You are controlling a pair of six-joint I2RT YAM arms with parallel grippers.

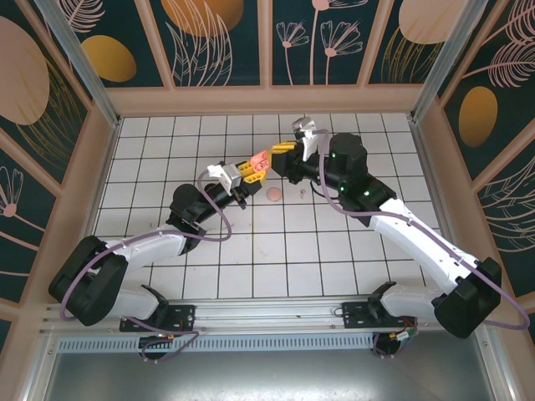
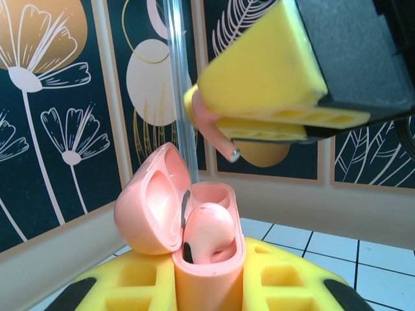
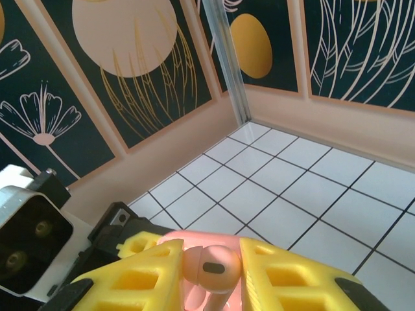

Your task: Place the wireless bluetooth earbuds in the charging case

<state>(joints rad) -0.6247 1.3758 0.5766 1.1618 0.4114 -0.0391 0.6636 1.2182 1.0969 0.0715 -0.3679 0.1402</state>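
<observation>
Well, we see both arms reach inward and meet above the middle of the tabletop (image 1: 167, 134), wrists raised. Our left fingers (image 1: 245, 170) are clenched on the charging case (image 2: 209, 272), which stands upright with its lid (image 2: 150, 210) swung open and a seated earbud (image 2: 209, 234) inside. Our right fingers (image 1: 283, 152) pinch a pale pink earbud (image 3: 211, 264) just above the case's mouth. Bare tiles lie all round, and the walls (image 1: 267, 98) stand well apart. Two small pink pieces (image 1: 273, 195) rest on the tiles nearby.

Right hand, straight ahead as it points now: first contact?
Probably the open charging case held by the left hand, just beyond the earbud the right hand carries; depth is unclear.
</observation>
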